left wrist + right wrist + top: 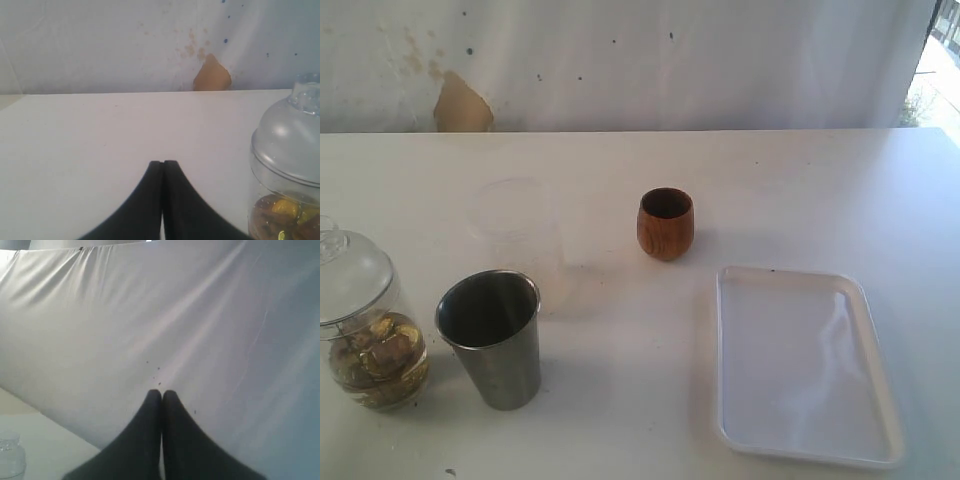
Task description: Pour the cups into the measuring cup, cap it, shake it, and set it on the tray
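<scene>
Relative to the tray (800, 370): the wooden cup (666, 223) stands upright near its far-left corner, the steel tumbler (492, 338) well to its left, and a clear plastic cup (516, 235), markings illegible, also well left but farther back. The left gripper (163, 162) and right gripper (161, 392) each have their fingers pressed together, holding nothing.

My white table (620, 420) carries five items, each standing apart: lidded glass jar (365, 330), steel tumbler (492, 340), clear plastic cup (515, 232), wooden cup (666, 224), white tray (805, 365) on my right.
</scene>
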Controlling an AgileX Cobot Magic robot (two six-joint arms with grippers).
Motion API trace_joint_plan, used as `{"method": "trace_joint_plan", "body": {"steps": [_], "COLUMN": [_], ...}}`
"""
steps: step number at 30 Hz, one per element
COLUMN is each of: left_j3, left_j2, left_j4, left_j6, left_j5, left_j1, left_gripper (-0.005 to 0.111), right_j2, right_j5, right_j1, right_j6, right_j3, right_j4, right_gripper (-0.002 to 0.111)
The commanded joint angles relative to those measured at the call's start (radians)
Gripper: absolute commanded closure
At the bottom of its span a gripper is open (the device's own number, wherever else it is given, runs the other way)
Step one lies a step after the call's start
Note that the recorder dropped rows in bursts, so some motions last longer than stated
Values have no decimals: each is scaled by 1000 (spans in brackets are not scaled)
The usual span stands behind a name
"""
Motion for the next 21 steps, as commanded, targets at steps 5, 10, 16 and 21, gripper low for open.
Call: {"method": "trace_joint_plan", "body": {"steps": [5,10,16,21], "left_j3": [5,5,5,5], "left_j2": [-4,-4,-4,-4], "left_j4": [-2,-2,-2,-2], "left_j6": [2,2,2,2], "left_j5": [-11,-11,-11,-11], "left_j1": [-4,-4,-4,-4], "left_gripper": [107,107,107,107], "right_j2": [-93,-146,-159,-159], "right_j5": [-96,-144,-168,-97], "right_j1": [-146,-220,-302,-362], "right_j6": [-339,-409,-501,-613], "right_j3": [172,284,374,374], "right_j4": [486,557,620,730], "right_gripper": [108,108,108,108]}}
